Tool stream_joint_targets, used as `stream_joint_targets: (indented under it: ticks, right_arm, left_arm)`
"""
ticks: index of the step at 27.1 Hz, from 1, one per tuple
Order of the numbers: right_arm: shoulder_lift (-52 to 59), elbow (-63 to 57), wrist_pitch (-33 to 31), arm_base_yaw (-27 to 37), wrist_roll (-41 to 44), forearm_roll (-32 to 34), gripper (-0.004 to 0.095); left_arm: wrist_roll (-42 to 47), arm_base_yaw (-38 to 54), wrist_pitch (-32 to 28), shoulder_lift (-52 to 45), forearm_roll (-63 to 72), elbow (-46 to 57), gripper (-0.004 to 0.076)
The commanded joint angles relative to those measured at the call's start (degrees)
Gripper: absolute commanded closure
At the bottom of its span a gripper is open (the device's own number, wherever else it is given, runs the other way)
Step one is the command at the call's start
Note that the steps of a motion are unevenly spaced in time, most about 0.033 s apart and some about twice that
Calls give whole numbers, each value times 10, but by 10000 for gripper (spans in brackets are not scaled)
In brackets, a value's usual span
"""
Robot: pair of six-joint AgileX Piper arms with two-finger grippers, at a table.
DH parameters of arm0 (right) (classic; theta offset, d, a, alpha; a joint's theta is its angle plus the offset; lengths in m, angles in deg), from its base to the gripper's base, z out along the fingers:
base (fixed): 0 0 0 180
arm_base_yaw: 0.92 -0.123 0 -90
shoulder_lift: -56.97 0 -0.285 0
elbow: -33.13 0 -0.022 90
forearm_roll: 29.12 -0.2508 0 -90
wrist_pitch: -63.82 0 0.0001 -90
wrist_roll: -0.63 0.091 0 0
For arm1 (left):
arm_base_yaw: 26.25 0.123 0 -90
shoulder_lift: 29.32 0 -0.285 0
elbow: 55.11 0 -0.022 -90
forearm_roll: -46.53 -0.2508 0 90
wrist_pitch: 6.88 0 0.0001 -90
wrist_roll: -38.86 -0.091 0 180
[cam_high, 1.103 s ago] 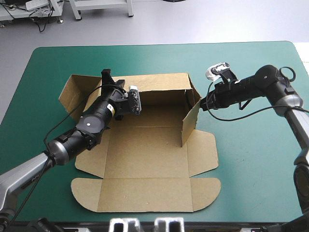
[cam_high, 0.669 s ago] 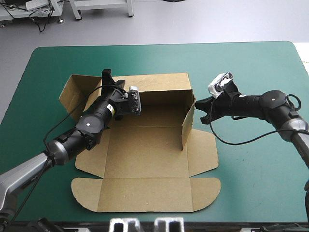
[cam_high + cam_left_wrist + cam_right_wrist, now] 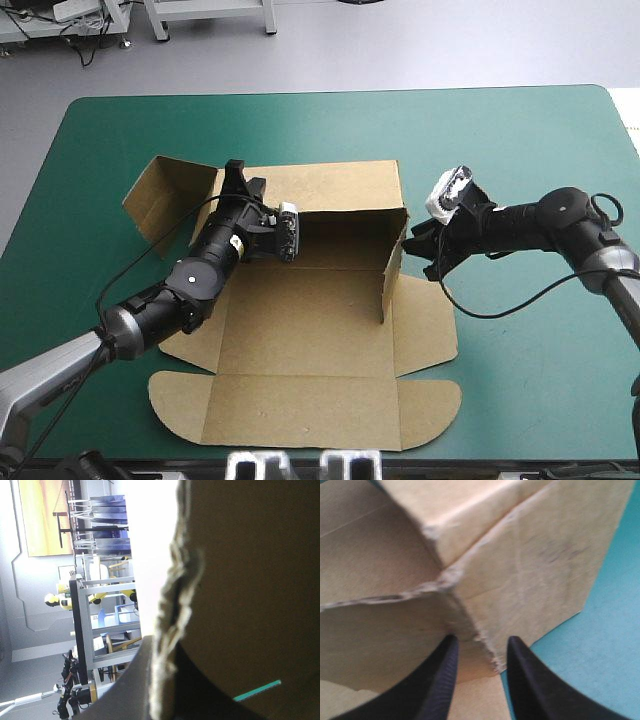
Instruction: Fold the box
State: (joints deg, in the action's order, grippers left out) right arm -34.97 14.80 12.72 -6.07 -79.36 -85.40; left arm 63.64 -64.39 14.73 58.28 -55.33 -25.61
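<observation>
The brown box (image 3: 300, 330) lies open on the teal-green cover (image 3: 520, 130), its back wall (image 3: 340, 185) and right wall (image 3: 393, 275) raised. My left gripper (image 3: 238, 180) sits at the back wall's left end, shut on the board. In the left wrist view the board's edge (image 3: 167, 630) runs straight up from between the fingers. My right gripper (image 3: 415, 245) is outside the right wall, fingers apart. In the right wrist view the gripper (image 3: 481, 645) is open at the box's outer corner (image 3: 535, 565), with the wall's lower edge between the fingertips.
A side flap (image 3: 170, 195) stands tilted at the box's far left. The lid panel with rounded corners (image 3: 300, 405) lies flat toward the table's near edge. Bare cover (image 3: 610, 630) lies to the right of the box.
My left gripper has moved right along the back wall, which has tipped toward the near side. My right gripper has dropped toward the near side along the right wall. The box has shifted slightly right.
</observation>
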Motion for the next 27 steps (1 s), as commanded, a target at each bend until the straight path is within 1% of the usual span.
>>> stream_joint_targets:
  ticks: [1,2,3,5,7,8,10,12,14,18,23,26,27]
  right_arm:
    - [23,13,-56,3,0,-19,217]
    - [23,13,-57,0,4,-19,175]
    - [22,13,-49,-12,10,-19,156]
    - [22,13,-23,-36,21,-19,156]
    - [22,13,34,-64,48,-19,157]
    - [22,13,98,-88,77,-19,158]
    - [22,13,156,-105,107,-19,164]
    - [22,13,188,-114,137,-20,180]
    - [22,13,193,-116,144,-30,204]
    - [22,13,181,-116,152,-45,258]
    - [22,13,157,-116,165,-42,320]
    - [21,3,148,-116,167,-39,422]
    - [20,-4,148,-116,167,-39,472]
  left_arm:
    - [4,-5,-21,-10,13,2,734]
    - [4,-5,-21,-10,13,2,734]
    - [4,-5,-21,-10,13,2,734]
    - [4,-5,-21,-11,13,2,734]
    - [4,-5,-22,-13,16,2,734]
    - [4,-5,-25,-19,24,2,734]
    - [4,-5,-26,-26,33,2,734]
    - [4,-5,-25,-31,39,2,734]
    - [4,-5,-25,-32,46,2,733]
    - [2,-5,-29,-32,81,2,733]
    - [-12,-6,-32,-32,104,2,733]
    - [-12,-6,-32,-32,110,2,733]
    - [-12,-6,-32,-32,112,2,733]
